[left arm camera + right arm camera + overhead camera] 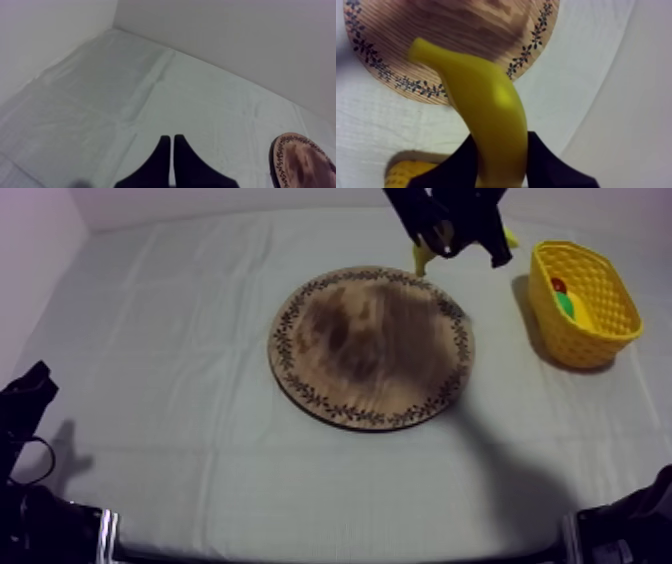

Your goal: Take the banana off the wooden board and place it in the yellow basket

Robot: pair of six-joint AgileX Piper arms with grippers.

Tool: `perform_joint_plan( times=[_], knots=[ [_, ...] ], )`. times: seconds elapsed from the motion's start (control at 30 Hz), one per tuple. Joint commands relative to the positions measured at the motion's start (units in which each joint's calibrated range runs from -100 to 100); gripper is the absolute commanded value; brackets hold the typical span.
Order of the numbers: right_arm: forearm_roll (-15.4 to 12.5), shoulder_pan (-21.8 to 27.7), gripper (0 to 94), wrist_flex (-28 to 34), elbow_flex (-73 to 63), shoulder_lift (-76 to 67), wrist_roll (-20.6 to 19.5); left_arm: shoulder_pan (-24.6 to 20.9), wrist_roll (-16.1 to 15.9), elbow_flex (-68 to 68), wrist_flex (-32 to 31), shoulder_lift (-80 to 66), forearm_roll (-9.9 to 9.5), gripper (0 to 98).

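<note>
Transfer step of the banana task. Our right gripper (501, 160) is clamped on the banana (486, 105), one black finger on each side of its thicker part, with the free end pointing out toward the round wooden board (370, 346). From above, the fruit hangs in the air over the board's far rim, toward the far edge of the table (180, 388), and touches neither board nor cloth. The board lies at the middle of the table with nothing on it. The yellow basket (580, 348) stands near the right edge, well apart from the board, and holds a small red fruit (558, 285) and a green piece whose kind we cannot tell. Our left gripper (172, 142) rests by the near left corner, its fingers drawn together into a narrow wedge with nothing between them. We judge the pick complete and the carry in hand. The next move calls for travel toward the right edge until the banana is over the basket's opening, then a short descent and a release, clearing the near rim on the way.
</note>
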Motion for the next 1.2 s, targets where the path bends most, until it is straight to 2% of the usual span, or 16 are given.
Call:
perform_joint_plan(
  times=[0.0,0.63,0.93,1.17],
  knots=[
    [0.30,0.59,23.0,0.13,-0.35,0.09,-2.27,0.01,0.00,-0.01,-0.01,0.00,0.04,0.1],
    [0.78,10.38,23.3,8.01,-9.54,4.25,-15.50,0.01,-0.01,-0.01,-0.01,0.00,0.04,0.1],
    [0.18,15.36,25.4,12.71,-13.49,5.33,-19.86,0.01,-0.04,-0.01,-0.01,0.00,0.04,0.1],
    [-0.34,19.27,26.0,14.05,-13.66,5.72,-22.38,0.01,-0.05,-0.01,-0.01,0.00,0.04,0.1]
  ],
)
